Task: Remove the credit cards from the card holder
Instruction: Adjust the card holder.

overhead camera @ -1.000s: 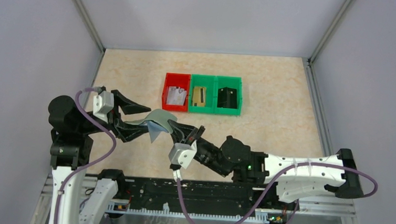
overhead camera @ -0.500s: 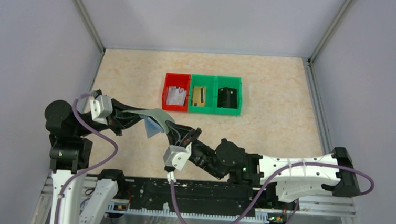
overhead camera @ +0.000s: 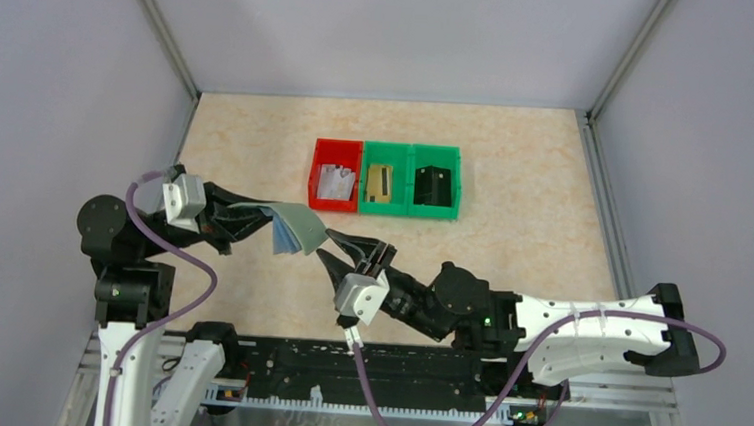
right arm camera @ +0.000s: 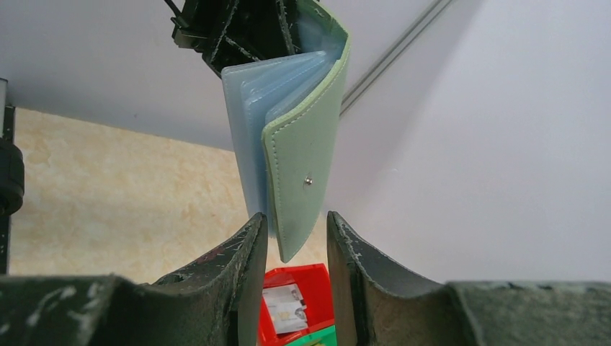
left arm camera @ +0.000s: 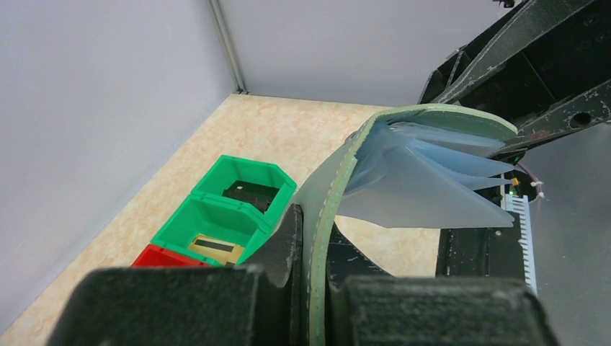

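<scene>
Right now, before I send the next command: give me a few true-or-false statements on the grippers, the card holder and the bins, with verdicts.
1. The left gripper is clamped on the card holder. True.
2. The right gripper is shut on the holder. False: its jaws stand open, the holder's corner between them.
3. The card holder lies on the table. False: it hangs in the air above it.
4. In the top view, the red bin stands left of the green bins. True.
5. The red bin is empty. False: a pale card lies in it.

Your top view looks down on the whole tabletop; both wrist views sit close, sharing the card holder.
</scene>
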You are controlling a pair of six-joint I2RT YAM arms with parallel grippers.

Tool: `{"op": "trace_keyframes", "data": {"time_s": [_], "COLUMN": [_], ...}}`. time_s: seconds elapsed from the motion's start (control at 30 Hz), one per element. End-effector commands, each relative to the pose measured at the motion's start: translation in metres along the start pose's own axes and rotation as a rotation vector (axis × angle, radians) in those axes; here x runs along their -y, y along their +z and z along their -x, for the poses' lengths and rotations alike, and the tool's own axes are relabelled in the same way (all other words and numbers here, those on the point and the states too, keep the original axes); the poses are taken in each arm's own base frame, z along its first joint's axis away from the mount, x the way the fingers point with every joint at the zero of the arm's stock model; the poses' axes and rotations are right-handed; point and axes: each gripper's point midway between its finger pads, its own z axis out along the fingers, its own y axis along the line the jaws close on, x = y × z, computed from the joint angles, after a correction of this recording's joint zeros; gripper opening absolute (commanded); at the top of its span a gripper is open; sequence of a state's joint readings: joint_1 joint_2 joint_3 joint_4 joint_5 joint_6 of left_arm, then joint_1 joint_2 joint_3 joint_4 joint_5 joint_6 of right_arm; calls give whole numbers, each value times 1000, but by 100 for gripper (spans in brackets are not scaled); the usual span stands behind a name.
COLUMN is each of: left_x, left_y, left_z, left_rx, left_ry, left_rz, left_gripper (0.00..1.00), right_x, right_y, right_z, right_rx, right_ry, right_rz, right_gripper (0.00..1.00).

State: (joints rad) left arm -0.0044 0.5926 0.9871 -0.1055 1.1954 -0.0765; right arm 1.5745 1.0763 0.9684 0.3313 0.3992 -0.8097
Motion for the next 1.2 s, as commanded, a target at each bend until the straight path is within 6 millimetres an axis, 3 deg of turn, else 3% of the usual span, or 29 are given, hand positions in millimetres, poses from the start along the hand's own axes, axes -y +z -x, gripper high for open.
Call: {"op": "trace_keyframes", "data": {"time_s": [0.0, 0.8, 1.17], "left_x": [11, 16, 16], "left_y": [0, -2, -2], "left_z": [18, 18, 17], "left_rx": [24, 18, 13], "left_ry": [44, 38, 34], "left_rz": [-42, -56, -59], "left_gripper": [0, 0, 0], "right_x": [18, 5, 22], "right_y": [-2, 9, 7], "right_z": [18, 27, 48], "right_rx": [52, 90, 154], "right_ry": [41, 55, 98], "right_rz": [-64, -8, -42], "right_gripper": [35, 47, 48]}}
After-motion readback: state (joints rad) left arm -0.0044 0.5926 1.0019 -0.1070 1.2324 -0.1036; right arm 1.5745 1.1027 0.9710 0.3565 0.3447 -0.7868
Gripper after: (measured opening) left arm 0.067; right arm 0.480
